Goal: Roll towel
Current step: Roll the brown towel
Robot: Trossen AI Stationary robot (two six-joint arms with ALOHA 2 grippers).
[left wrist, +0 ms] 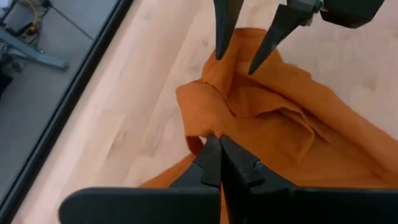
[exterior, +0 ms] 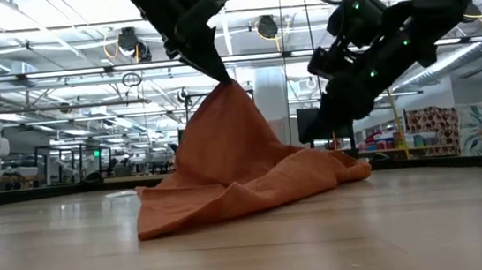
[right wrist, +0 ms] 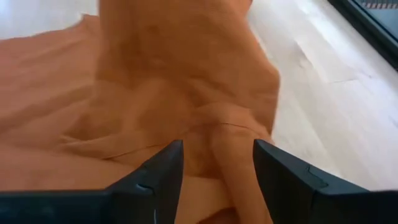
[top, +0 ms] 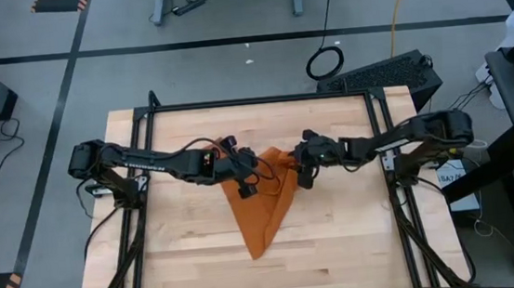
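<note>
Soft burnt-orange towel (exterior: pixel 244 170) tented mid-table, peak pinched in closed left gripper (left wrist: pixel 219 142). Open right gripper (right wrist: pixel 217 163) straddling a fold, so probably best grabbing that corner, then spreading flat.

Bright, even overhead lighting; ceiling lamps (exterior: pixel 266 26) glare in the low view; the right wrist view is softly blurred.

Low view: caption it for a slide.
Left gripper lifts the orange towel into a peak while the open right gripper hovers beside it.
</note>
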